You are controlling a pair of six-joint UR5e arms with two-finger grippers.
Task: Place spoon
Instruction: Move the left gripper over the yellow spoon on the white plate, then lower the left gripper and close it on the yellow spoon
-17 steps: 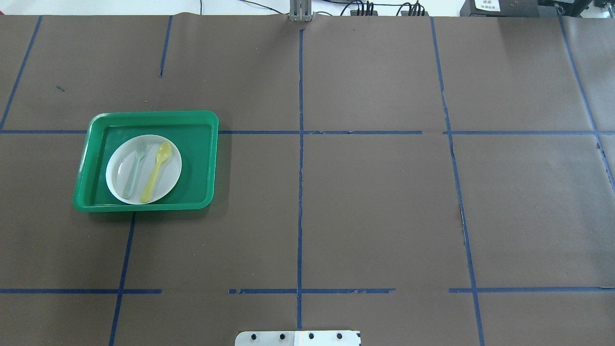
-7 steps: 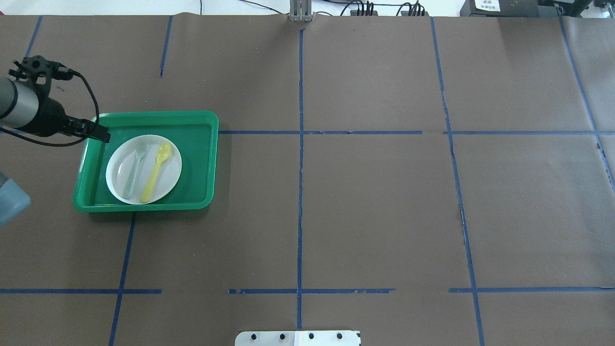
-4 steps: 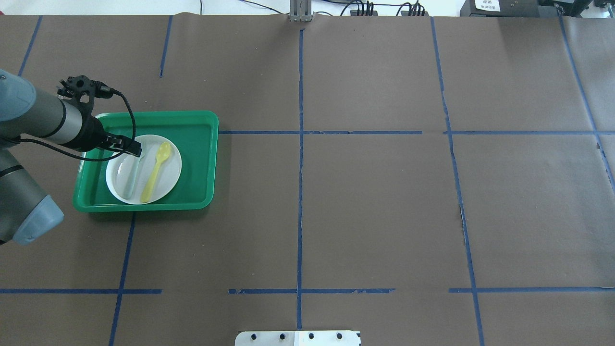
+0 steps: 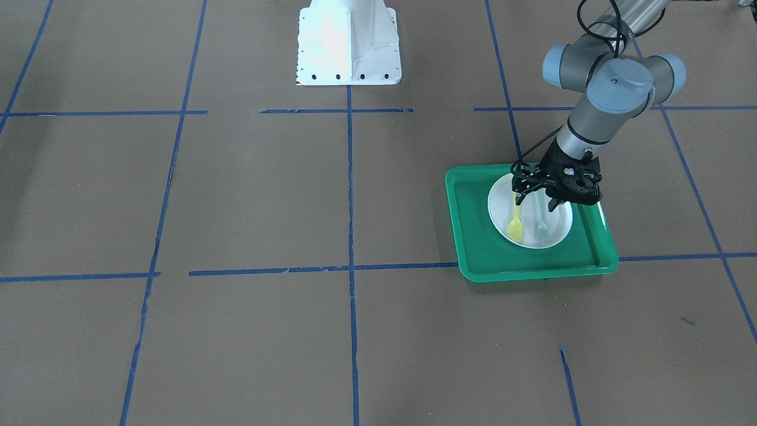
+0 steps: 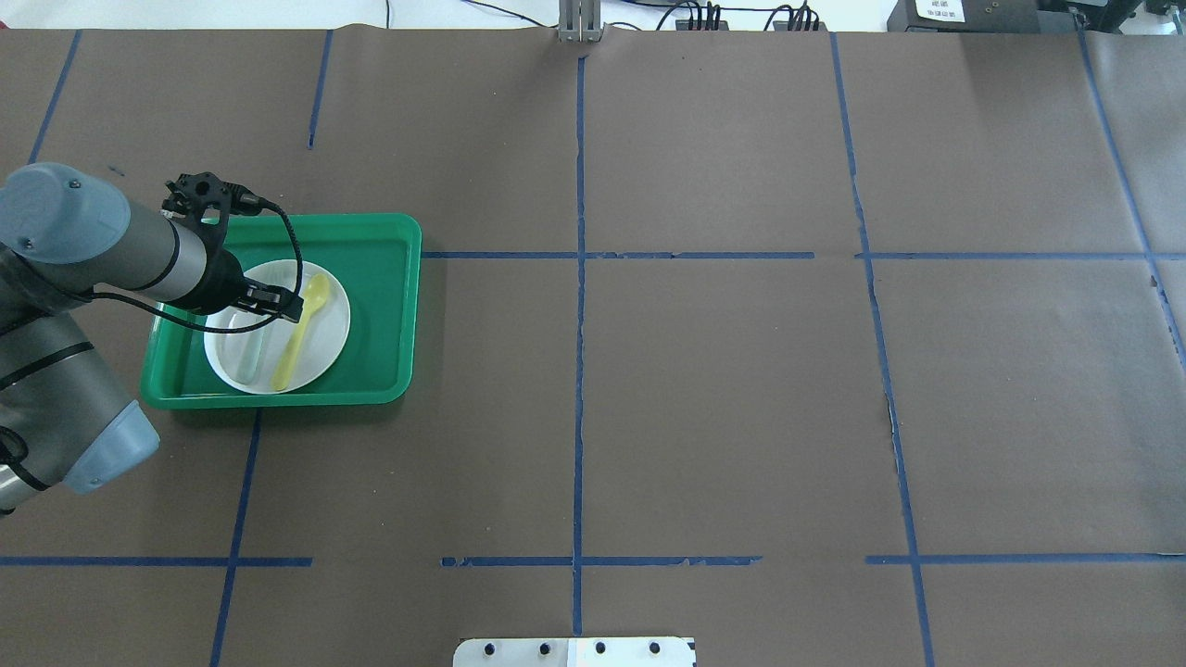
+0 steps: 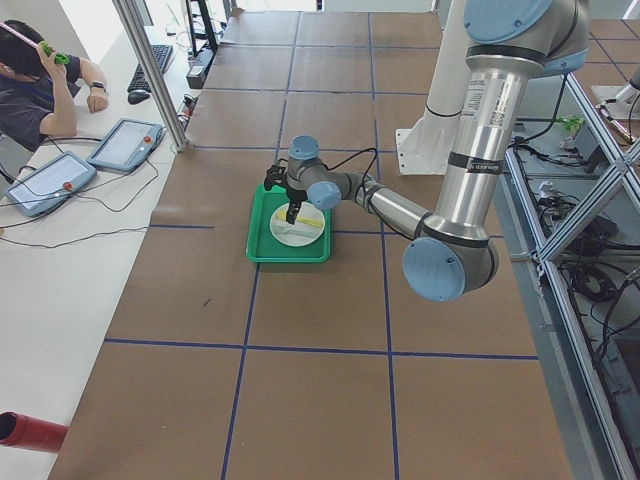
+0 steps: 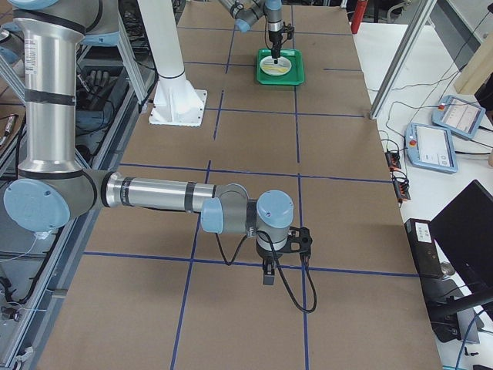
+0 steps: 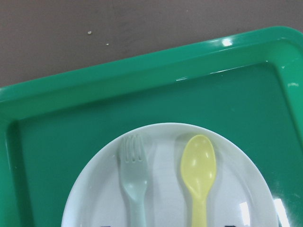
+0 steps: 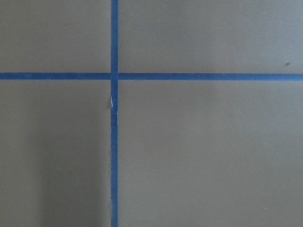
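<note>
A: Now, what is seen to be changed?
B: The left tool (image 4: 534,204) has been brought in over the green tray (image 5: 380,306). In the earliest overhead picture, only the tray and bare desk (image 5: 723,389) are shown. It is hung just above the white plate (image 5: 329,343), with its jaws wide apart and nothing held.
A: What is meant by that for the task?
B: The approach is judged nearly done. A descent and a closing on the handle are still owed.
A: Where is the spoon (image 8: 199,170) found?
B: It is laid flat on the plate, inside the tray, just beside the pale fork (image 8: 135,175) and not touched by it.
A: Which way is it pointed?
B: Its long axis is run outward from the robot's side, slanted slightly toward the robot's right. The handle end is placed nearest the robot, beneath the tool, and the oval bowl is turned toward the tray's far wall.
A: And the right tool (image 7: 266,274)?
B: It is hung over bare desk, well apart at the other end. Whether it is spread or closed cannot be told.
</note>
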